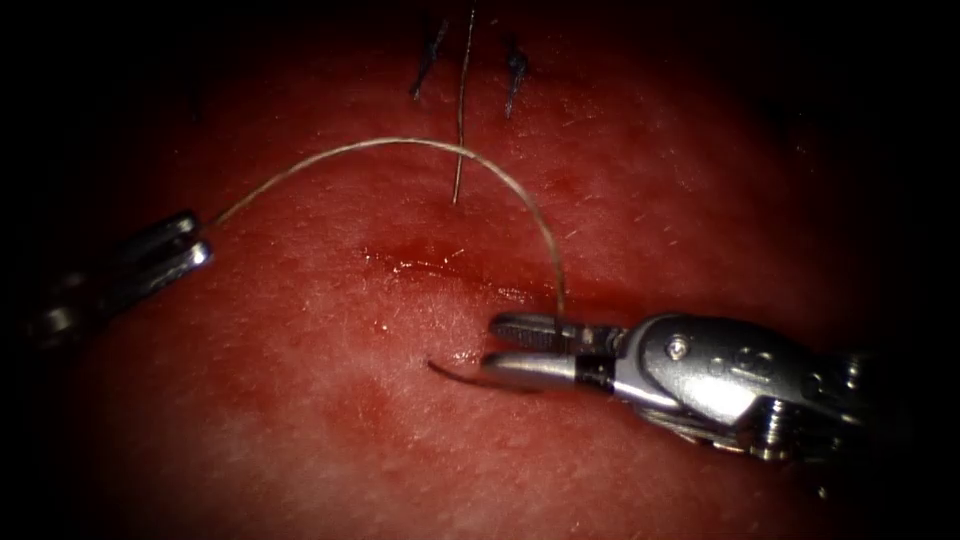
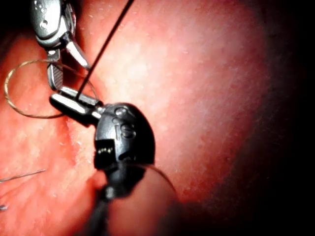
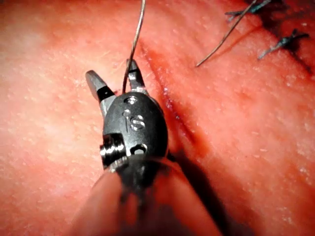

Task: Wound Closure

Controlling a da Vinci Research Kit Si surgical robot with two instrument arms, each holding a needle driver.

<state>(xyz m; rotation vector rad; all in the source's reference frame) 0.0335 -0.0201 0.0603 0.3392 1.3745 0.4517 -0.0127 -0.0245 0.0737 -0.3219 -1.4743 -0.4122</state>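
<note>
Right of the cut (image 1: 440,268), right tool (image 1: 520,350) open.

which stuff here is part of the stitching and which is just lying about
In use: left tool shut on the thread; right tool, jaws open, at the thread; cut in the tissue; thread end beyond it.
Lying about: finished stitches.

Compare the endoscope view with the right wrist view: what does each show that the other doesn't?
Endoscope view: the left tool shut on the thread, and the thread poking out by the right tool, under its lower jaw; whether it is in the tissue is unclear. Right wrist view: the thread passing ungripped between the open jaws. Both: the right tool, the cut and cut thread ends.
</note>
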